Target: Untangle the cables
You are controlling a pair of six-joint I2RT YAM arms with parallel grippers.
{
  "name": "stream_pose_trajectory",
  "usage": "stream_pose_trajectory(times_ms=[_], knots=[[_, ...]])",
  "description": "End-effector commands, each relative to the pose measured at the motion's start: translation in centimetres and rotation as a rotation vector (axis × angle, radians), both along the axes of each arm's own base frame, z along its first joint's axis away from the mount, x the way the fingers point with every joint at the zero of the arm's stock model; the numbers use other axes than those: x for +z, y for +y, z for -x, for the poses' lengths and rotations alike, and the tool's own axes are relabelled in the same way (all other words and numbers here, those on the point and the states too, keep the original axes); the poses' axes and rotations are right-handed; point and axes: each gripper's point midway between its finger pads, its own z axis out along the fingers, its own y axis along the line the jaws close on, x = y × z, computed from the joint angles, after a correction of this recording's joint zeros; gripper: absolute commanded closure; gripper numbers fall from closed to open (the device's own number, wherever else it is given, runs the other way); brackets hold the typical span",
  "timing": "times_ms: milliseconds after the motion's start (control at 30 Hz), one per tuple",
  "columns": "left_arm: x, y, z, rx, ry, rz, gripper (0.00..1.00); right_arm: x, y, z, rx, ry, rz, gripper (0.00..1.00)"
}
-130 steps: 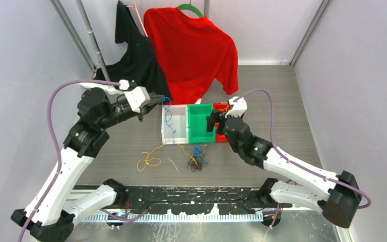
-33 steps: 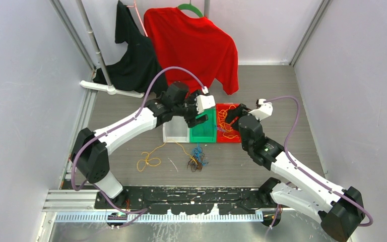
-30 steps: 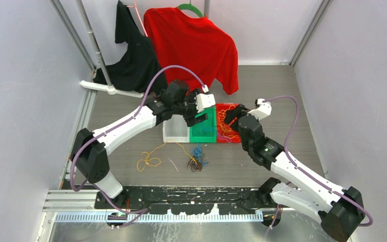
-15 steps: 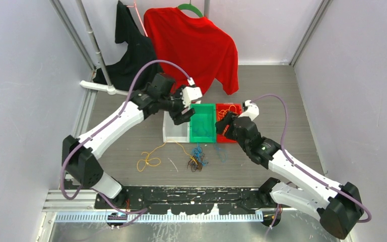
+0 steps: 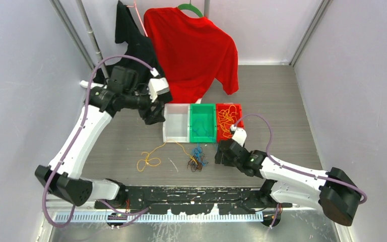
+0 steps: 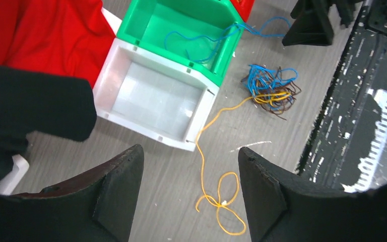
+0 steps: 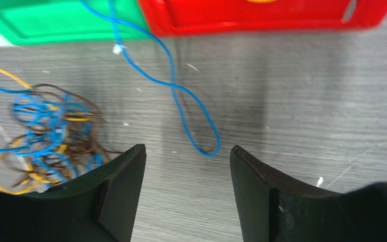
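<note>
Overhead view of a grey desk [image 5: 282, 101] with three small bins in a row: a white bin [image 5: 176, 105], a green bin [image 5: 202, 105] and a red bin [image 5: 229, 104]. The untangling looks partly done. The red bin holds a heap of orange-yellow cables [image 5: 227, 119]. One blue cable [image 7: 176, 86] lies in the green bin, its tail draped over the front wall onto the desk. The white bin is empty. Left to sort: a knot [image 5: 196, 162] of blue, dark brown and orange-yellow strands lies on the desk just in front of the green bin, and a long orange-yellow cable [image 5: 147, 162] runs from the white bin's front corner to a loose loop. The left claw [image 5: 153, 115] hangs raised beside the white bin, fingers spread, holding nothing. The right claw [image 5: 220, 153] sits low near the knot, over the blue tail, also spread and empty.
</note>
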Motion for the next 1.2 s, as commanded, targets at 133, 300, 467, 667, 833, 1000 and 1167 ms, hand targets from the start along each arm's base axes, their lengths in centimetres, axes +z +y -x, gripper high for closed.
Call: stream_pose_trajectory(times_ms=[133, 300, 467, 667, 833, 1000, 1167], knots=[[3.4, 1.7, 4.7, -0.025, -0.016, 0.068, 0.32, -2.5, -0.1, -1.0, -0.061, -0.005, 0.043, 0.38], [3.5, 2.6, 4.6, 0.018, -0.036, 0.039, 0.33, -3.5, 0.8, -1.8, -0.029, -0.011, 0.132, 0.62], [4.0, 3.4, 4.7, 0.049, -0.054, 0.030, 0.34, 1.7, 1.9, -3.1, 0.009, -0.092, 0.121, 0.95], [5.0, 3.4, 4.6, 0.066, -0.077, 0.054, 0.35, 9.2, 3.6, -5.3, 0.109, -0.171, 0.120, 0.99], [5.9, 3.6, 4.6, 0.075, -0.104, 0.067, 0.35, 8.2, 5.2, -7.8, 0.186, -0.099, 0.158, 0.99], [6.3, 3.8, 4.8, 0.080, -0.123, 0.074, 0.32, 6.7, 6.6, -10.5, 0.229, -0.055, 0.170, 0.99], [6.4, 3.8, 5.1, 0.072, -0.123, 0.079, 0.34, 5.2, 7.8, -13.0, 0.250, -0.030, 0.211, 0.99]])
